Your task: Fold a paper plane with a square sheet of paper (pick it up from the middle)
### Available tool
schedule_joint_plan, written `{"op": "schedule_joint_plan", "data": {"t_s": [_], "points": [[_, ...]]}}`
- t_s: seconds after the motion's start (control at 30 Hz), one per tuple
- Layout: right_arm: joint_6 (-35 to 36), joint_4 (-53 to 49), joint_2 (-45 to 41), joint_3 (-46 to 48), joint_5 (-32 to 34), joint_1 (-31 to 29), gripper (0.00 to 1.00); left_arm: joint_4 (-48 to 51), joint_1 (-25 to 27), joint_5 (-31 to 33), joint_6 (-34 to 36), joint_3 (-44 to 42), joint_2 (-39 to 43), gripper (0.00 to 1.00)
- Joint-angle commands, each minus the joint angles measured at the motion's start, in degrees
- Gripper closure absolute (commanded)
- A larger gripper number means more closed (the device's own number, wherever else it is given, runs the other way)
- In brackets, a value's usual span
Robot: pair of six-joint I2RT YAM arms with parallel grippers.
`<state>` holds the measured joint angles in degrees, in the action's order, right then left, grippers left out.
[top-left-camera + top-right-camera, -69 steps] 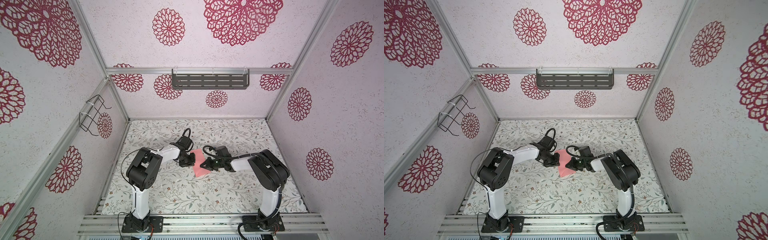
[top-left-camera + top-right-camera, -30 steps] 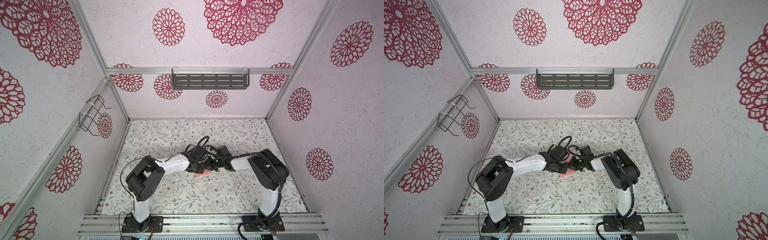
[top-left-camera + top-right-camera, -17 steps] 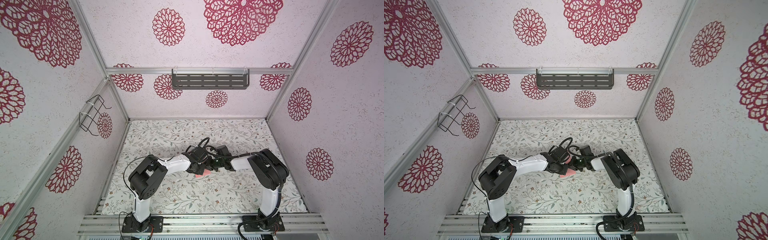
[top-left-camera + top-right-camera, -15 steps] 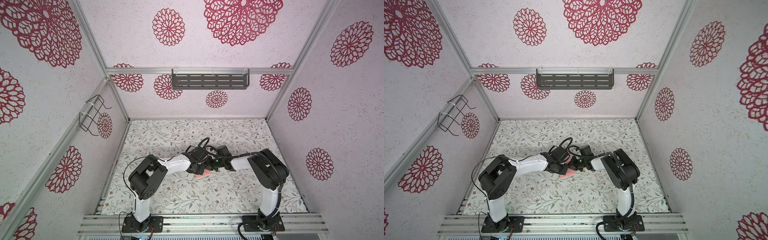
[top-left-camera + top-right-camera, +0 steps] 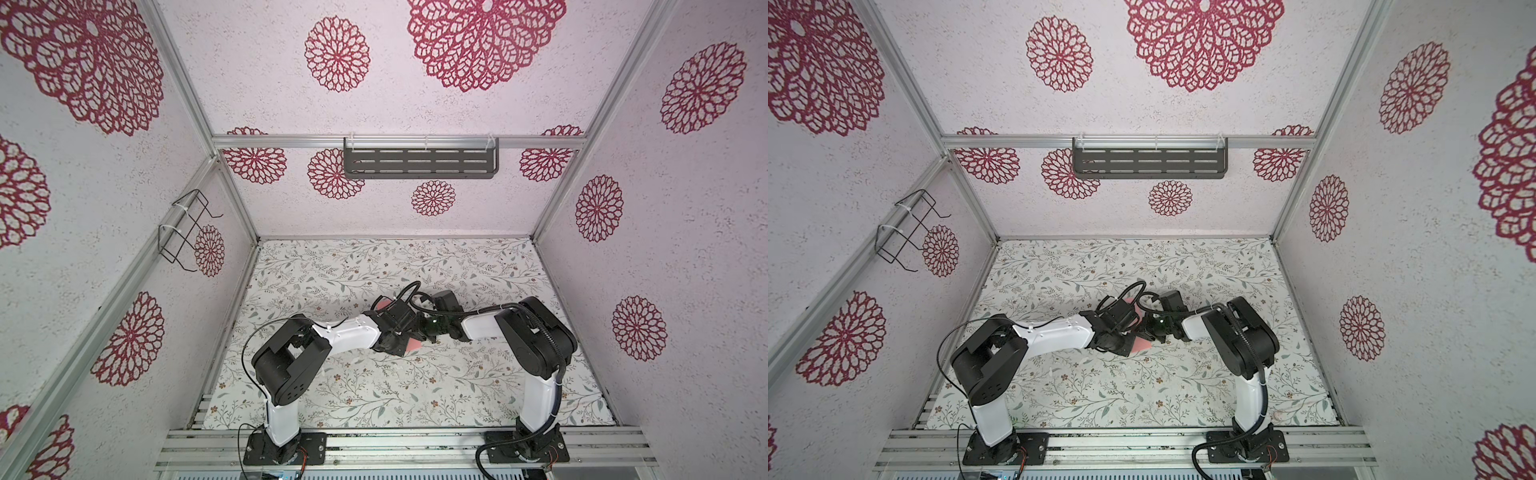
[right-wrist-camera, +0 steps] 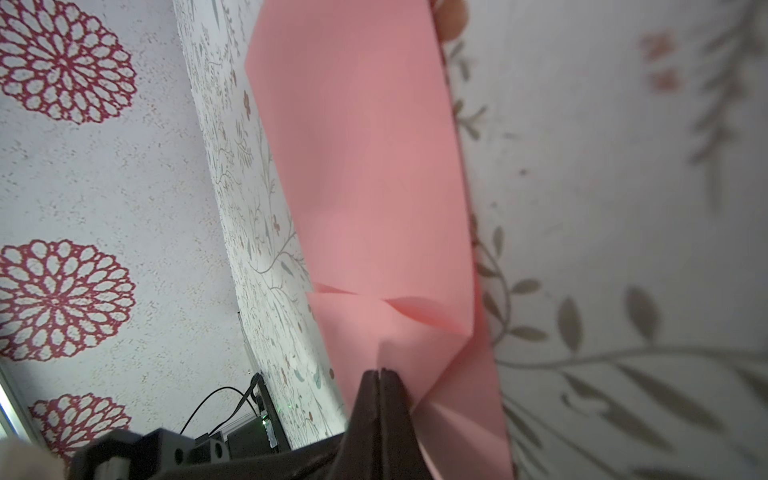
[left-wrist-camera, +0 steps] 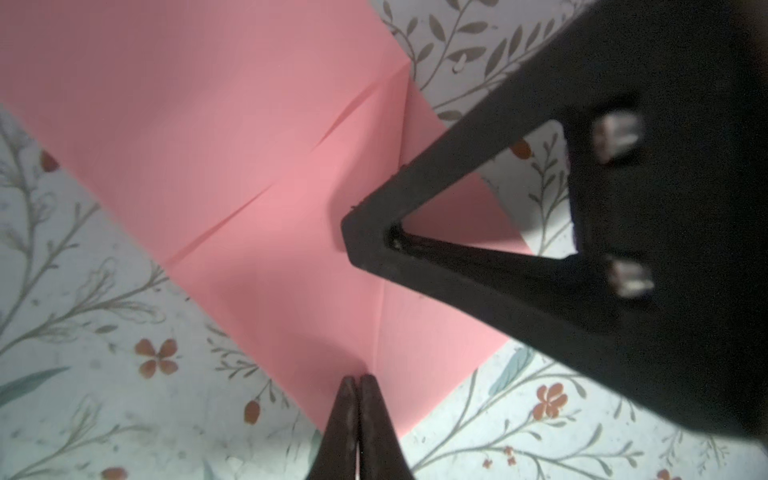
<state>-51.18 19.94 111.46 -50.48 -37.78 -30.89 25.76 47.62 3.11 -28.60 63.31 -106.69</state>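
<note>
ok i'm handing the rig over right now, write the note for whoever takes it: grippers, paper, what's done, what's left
Grippers: left gripper shut, tips down on the thin salmon-pink square sheet of paper near its edge, beside a short crease. The right gripper is shut, tip resting further in on the sheet. No pinch seen on either.
Paper: flat on the floral-patterned table, mid-table, mostly hidden under both arms in both top views.
Done: one long crease across, at least one flap folded over.
Left: the remaining folds; no pointed dart with wings yet.
</note>
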Motion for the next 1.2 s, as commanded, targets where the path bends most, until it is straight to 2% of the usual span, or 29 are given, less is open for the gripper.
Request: {"op": "schedule_joint_plan", "data": {"t_s": [0.0,0.6,0.83,1.17], "points": [[-0.33,-8.25,3.68,1.08,6.05,0.73,0.99,1.79,1.34,0.49,1.1,-1.23,0.83,0.94],[1.08,-9.29,3.71,0.12,6.4,1.07,0.99,3.19,3.35,2.4,-0.66,-5.4,6.94,0.97],[2.57,-7.68,3.11,-0.41,5.31,1.09,0.99,-2.55,2.12,5.66,-2.31,-6.41,12.19,0.97],[2.51,-1.45,2.68,-0.45,2.35,1.06,0.99,-6.57,-0.34,0.47,-2.42,-5.04,6.41,1.0]]}}
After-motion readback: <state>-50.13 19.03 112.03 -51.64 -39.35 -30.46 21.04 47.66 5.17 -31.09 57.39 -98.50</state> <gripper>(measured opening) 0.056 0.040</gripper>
